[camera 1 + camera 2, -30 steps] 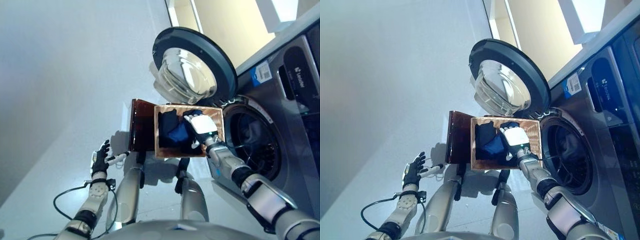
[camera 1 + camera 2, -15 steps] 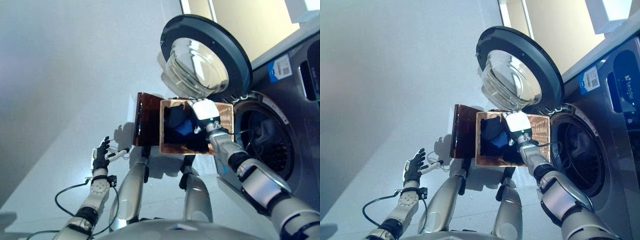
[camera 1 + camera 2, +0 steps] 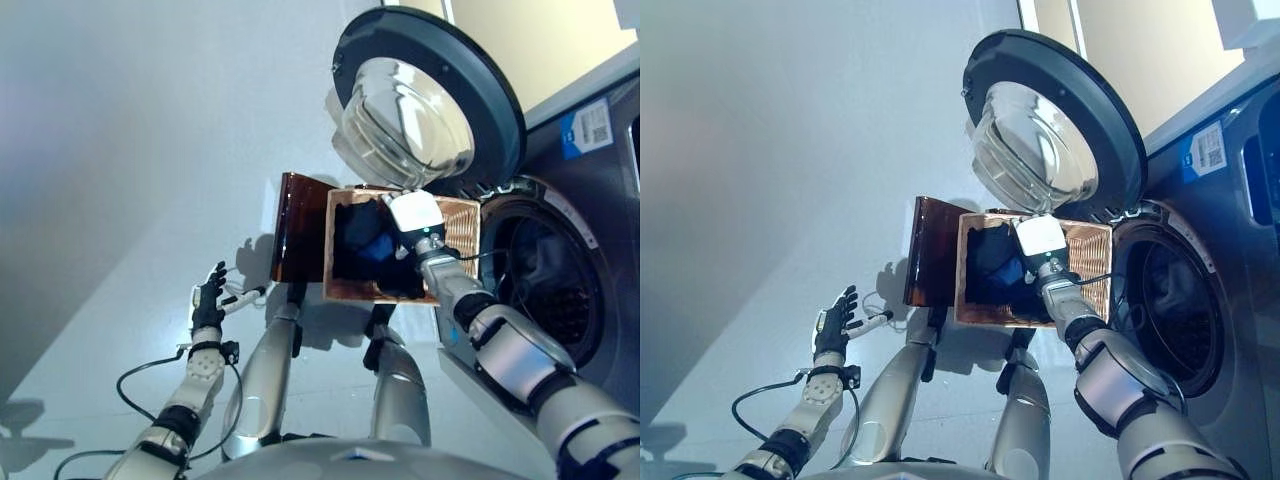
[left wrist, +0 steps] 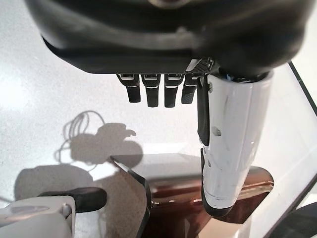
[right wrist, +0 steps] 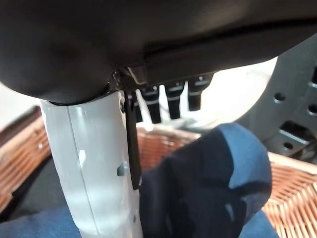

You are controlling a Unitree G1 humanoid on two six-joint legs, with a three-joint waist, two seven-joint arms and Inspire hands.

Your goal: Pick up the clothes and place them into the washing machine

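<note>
While the right hand's (image 3: 1038, 240) fingers (image 5: 171, 101) hang straight and apart over the dark blue clothes (image 5: 208, 188), nothing is gripped; the clothes lie in the wicker basket (image 3: 462, 225) beside the washing machine (image 3: 545, 290). A shallow close could snag only a fold, dropping it short of the drum. The left hand (image 3: 209, 300) hovers spread, idle.

A dark red-brown glossy stand is bearing a brown wicker basket (image 3: 455, 225), which is sitting beside a grey front-loading washing machine (image 3: 590, 240).

- The washing machine's round door (image 3: 430, 95) stands swung open above the wicker basket (image 3: 462, 222), leaving the drum mouth (image 3: 548, 285) unblocked.
- Bare floor (image 3: 120, 150) lies to the left.
</note>
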